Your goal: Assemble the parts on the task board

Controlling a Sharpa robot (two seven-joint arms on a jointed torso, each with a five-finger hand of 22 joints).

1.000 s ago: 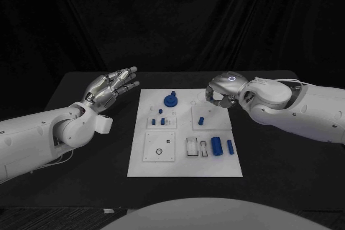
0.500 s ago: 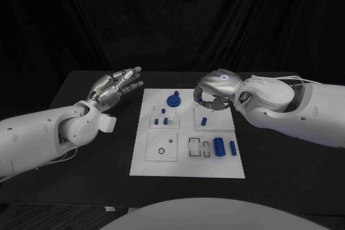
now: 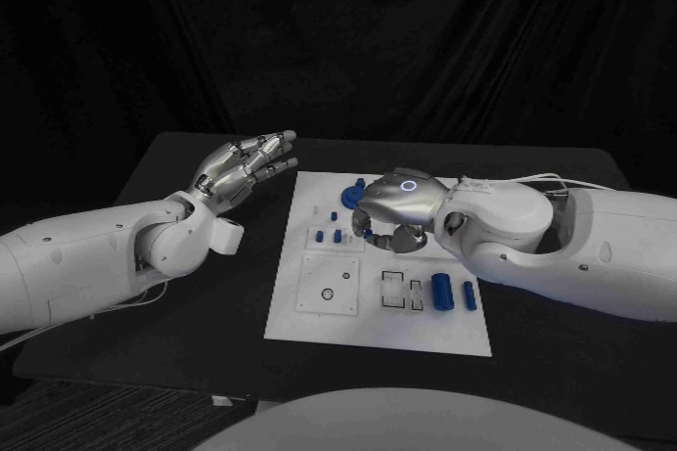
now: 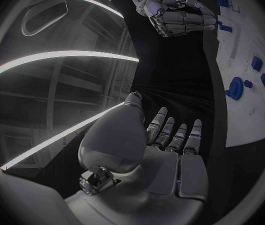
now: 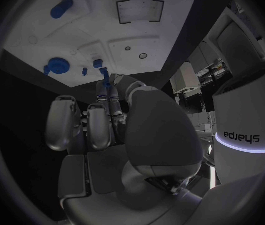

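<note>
The white task board (image 3: pixel 318 319) lies in the middle of the black table. My right hand (image 3: pixel 395 214) hangs high over the board's upper middle with its fingers curled down. In the right wrist view the thumb and a finger of my right hand (image 5: pixel 107 125) meet at a small blue peg (image 5: pixel 105 79); I cannot tell whether they grip it. My left hand (image 3: pixel 251 163) is raised left of the board with its fingers spread and nothing in it. A round blue part (image 3: pixel 353 195) stands at the board's far end, just left of the right hand.
Two short blue pegs (image 3: pixel 329 236) stand in a small plate left of the right hand. Two blue cylinders (image 3: pixel 454 293) lie at the board's near right, beside empty rectangular slots (image 3: pixel 395 287). A square plate with a small ring (image 3: pixel 326 294) sits near left.
My right hand has swung left and up over the board's middle, covering the peg that lay on the upper right plate. The left hand stays raised and open. The camera has shifted.
</note>
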